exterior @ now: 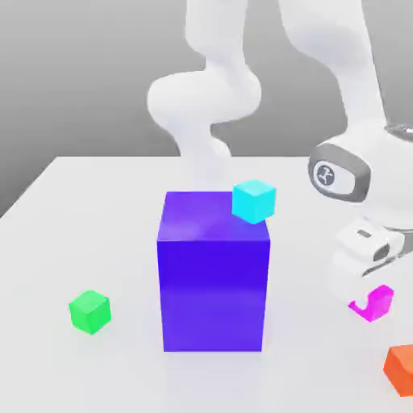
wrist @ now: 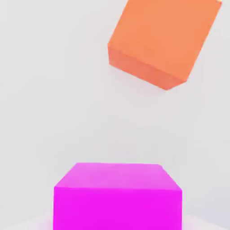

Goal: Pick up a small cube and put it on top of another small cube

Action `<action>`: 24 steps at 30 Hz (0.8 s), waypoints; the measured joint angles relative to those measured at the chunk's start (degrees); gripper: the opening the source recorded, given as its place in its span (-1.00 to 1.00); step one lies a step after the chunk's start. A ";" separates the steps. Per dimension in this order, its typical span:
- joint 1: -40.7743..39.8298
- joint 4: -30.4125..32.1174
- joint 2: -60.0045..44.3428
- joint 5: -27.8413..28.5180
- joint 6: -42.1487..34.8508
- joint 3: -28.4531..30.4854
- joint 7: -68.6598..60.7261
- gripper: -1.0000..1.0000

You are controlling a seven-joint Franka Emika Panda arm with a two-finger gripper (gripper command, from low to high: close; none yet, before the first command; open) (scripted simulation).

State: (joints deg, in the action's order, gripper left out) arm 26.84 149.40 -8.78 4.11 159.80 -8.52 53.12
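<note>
The small magenta cube (exterior: pixel 379 303) is held above the white table at the exterior view's right; it also looms large and close in the hand view (wrist: pixel 117 197). My gripper (exterior: pixel 367 302) has come down over it, and a white finger covers the cube's left part. The jaws are shut on the cube, which is clear of the table. The other small cube, bright green (exterior: pixel 89 311), sits far off at the exterior view's left, on the far side of the purple block.
A tall purple block (exterior: pixel 214 270) stands mid-table between the two small cubes. A cyan cube (exterior: pixel 254 201) shows at its upper right corner. An orange cube (exterior: pixel 402 369) (wrist: pixel 164 40) lies close to the magenta one, near the table's front right.
</note>
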 joint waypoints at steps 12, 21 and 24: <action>-24.15 3.02 11.56 1.39 -2.63 13.92 -11.58 -1.00; -39.26 7.29 18.82 4.80 -4.43 27.46 -20.08 -1.00; -40.65 9.49 18.62 4.27 -5.48 30.06 -22.47 -1.00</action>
State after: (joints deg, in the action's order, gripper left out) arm -13.81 158.88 9.84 8.39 154.32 21.54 30.64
